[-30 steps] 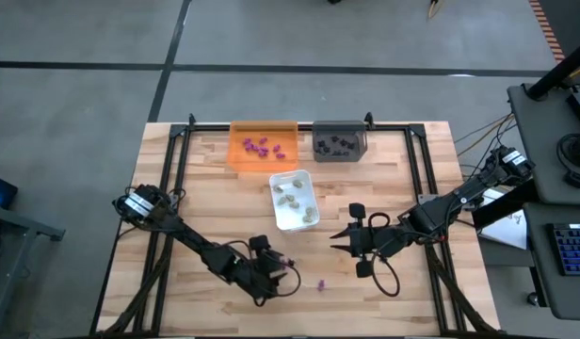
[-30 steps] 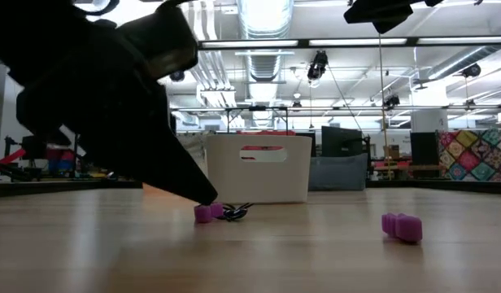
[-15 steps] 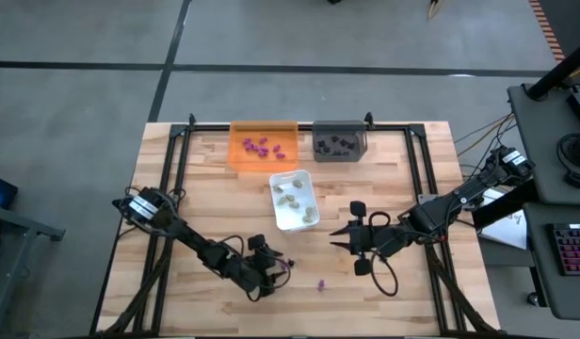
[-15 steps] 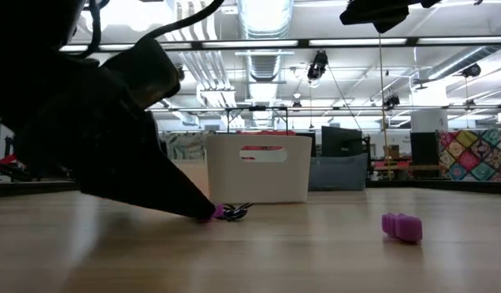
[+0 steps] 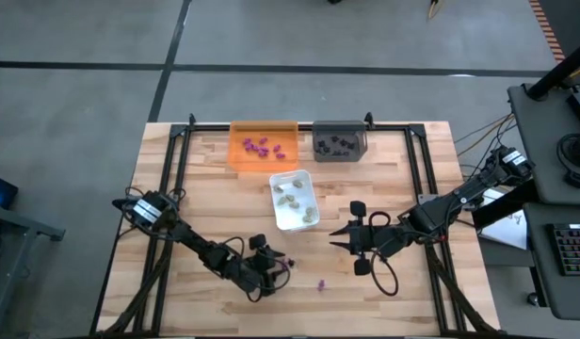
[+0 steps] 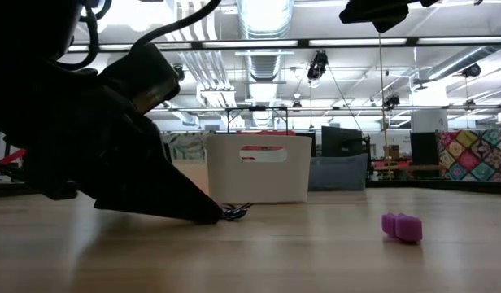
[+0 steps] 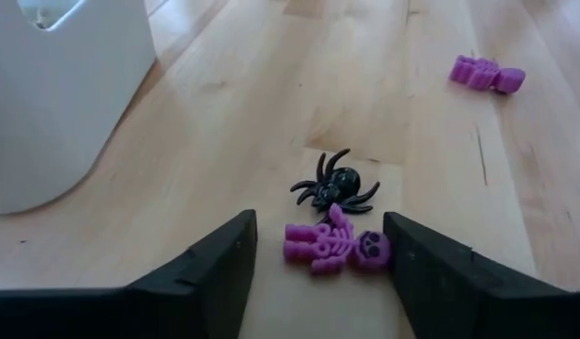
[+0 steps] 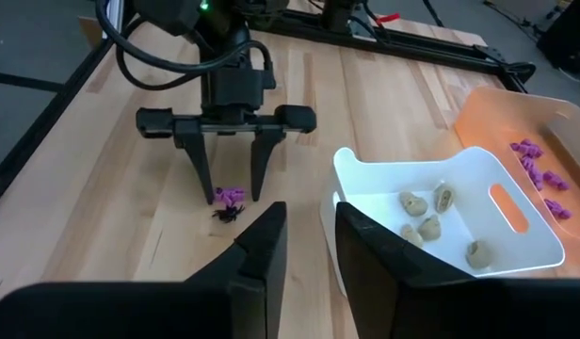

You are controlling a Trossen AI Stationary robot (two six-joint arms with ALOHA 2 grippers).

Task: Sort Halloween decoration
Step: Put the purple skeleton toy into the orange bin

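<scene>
Wooden table [image 5: 403, 160]: left gripper [image 7: 318, 259] spread wide astride purple skeleton [image 7: 335, 247]. Close squarely, sparing black spider [image 7: 335, 186] touching it. Right gripper [image 8: 304, 247] partly closed, empty, waiting.

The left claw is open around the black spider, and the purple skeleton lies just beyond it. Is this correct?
Not quite. In the left wrist view, the open left claw has the purple skeleton between its fingers; the black spider lies just beyond it.
</scene>
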